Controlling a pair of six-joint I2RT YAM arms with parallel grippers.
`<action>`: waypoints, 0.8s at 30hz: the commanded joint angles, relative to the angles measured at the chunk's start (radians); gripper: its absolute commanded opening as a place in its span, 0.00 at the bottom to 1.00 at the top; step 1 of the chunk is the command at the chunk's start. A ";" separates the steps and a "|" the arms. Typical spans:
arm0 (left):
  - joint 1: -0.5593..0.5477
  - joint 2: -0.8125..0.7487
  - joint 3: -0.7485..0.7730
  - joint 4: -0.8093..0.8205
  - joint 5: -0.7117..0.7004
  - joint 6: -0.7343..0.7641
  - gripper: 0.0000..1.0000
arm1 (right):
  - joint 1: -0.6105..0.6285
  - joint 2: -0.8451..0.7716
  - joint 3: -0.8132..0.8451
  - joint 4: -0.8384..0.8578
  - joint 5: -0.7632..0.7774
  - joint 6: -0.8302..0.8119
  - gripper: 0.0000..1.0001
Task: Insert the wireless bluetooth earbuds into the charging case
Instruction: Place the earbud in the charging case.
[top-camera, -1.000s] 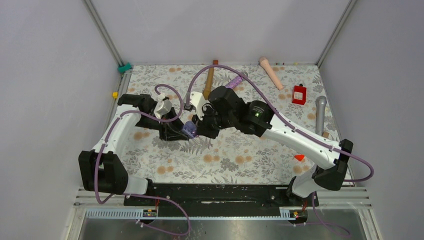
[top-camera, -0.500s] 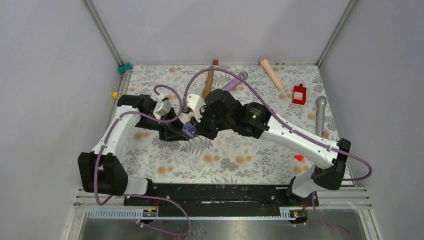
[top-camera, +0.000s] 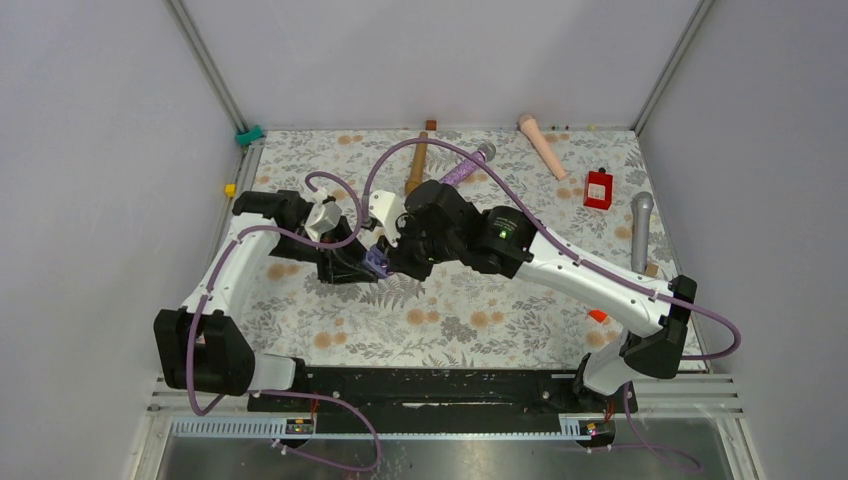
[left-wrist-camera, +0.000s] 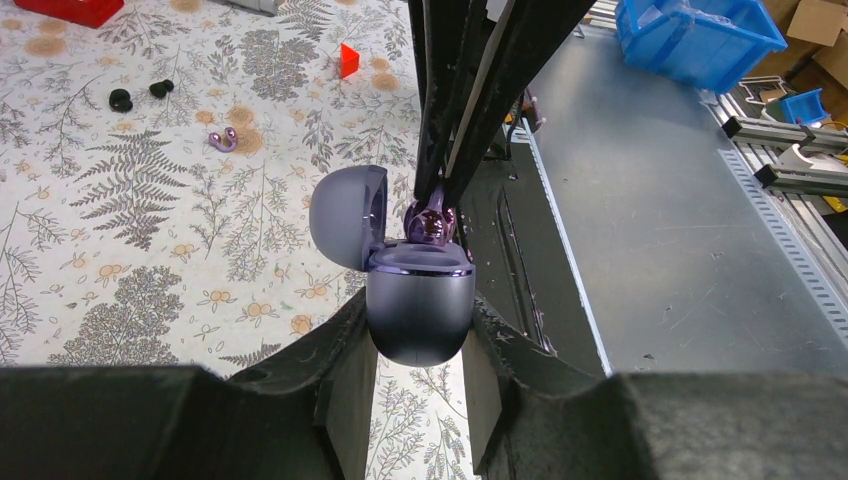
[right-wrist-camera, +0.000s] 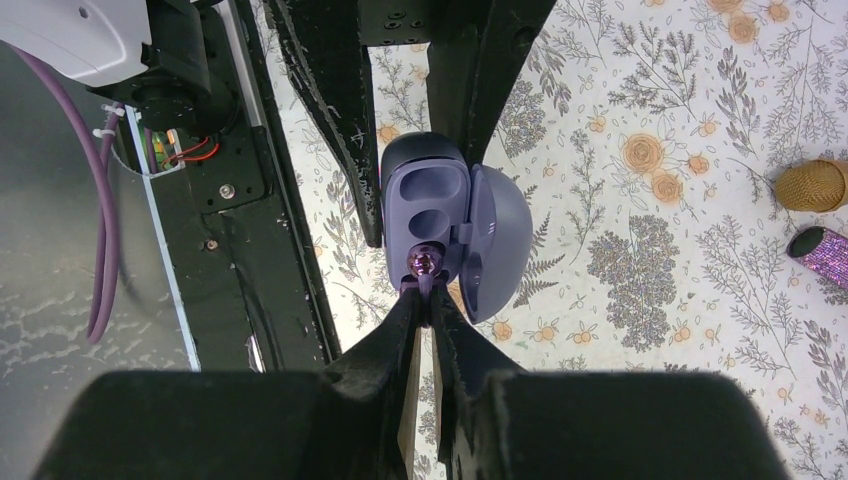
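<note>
Earbud (right-wrist-camera: 423, 263) glossy purple; case (left-wrist-camera: 418, 310) smooth, rounded, hinged.

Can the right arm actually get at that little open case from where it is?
Probably yes. The case, clamped in the left tool, has its lid swung aside, and the right tool holds a purple earbud right at its rim, nothing between.

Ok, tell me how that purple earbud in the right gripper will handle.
The purple earbud looks glossy and rounded, so it may slip or twist in the right gripper, which pinches it at the tips. It is tiny, so probably light; dropped, it would likely roll off the charging case.
</note>
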 joint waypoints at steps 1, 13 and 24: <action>0.004 -0.027 -0.001 -0.036 0.055 0.035 0.00 | 0.017 0.012 0.012 0.023 0.019 -0.017 0.13; 0.002 -0.038 -0.005 -0.036 0.059 0.033 0.00 | 0.030 0.032 0.018 0.022 0.033 -0.022 0.12; 0.002 -0.037 -0.008 -0.036 0.055 0.040 0.00 | 0.035 0.028 0.068 -0.033 0.034 -0.046 0.32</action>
